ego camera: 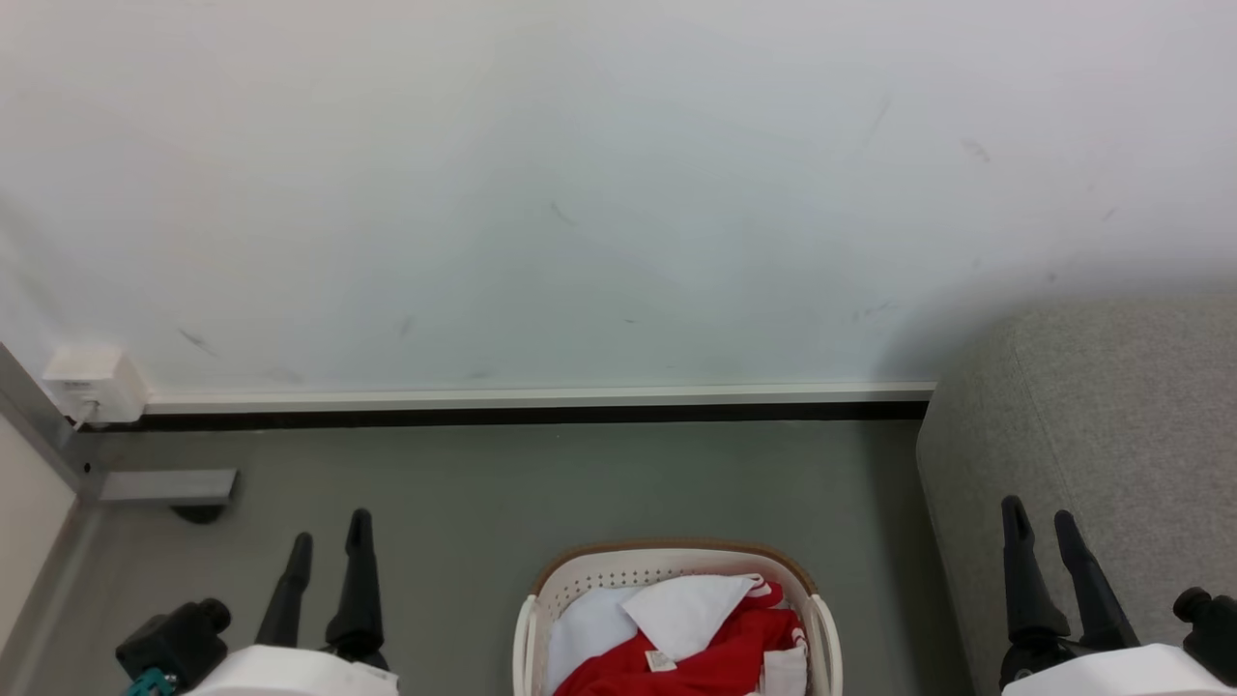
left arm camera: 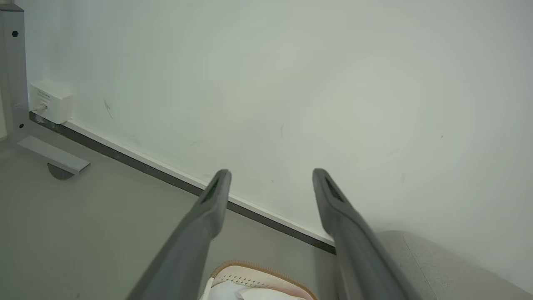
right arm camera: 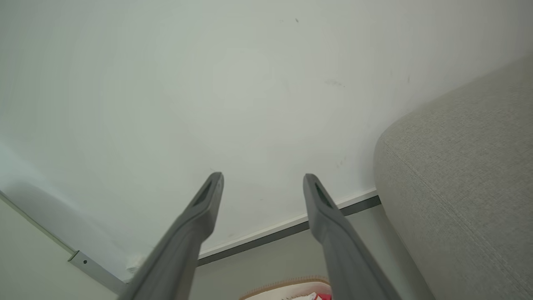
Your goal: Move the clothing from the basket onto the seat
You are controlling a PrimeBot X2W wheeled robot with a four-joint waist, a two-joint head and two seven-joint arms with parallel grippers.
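Observation:
The cream-white basket [ego camera: 589,572] with its brown rim stands on the floor at the bottom centre of the head view. Red clothing [ego camera: 720,659] with white panels and a small label lies inside it, partly over a pale white sheet. The grey seat [ego camera: 1102,425] rises at the right. My left gripper [ego camera: 330,535] is open at the lower left, apart from the basket. My right gripper [ego camera: 1040,512] is open at the lower right, in front of the seat's side. The basket rim [left arm camera: 266,271] shows between my left fingers, and the seat [right arm camera: 462,166] fills the right of the right wrist view.
A pale wall with a white and black skirting strip [ego camera: 532,404] runs across behind the basket. A white box [ego camera: 92,382] sits on the wall at the left, beside a grey metal leg and foot [ego camera: 164,486]. Grey floor lies between the basket and the wall.

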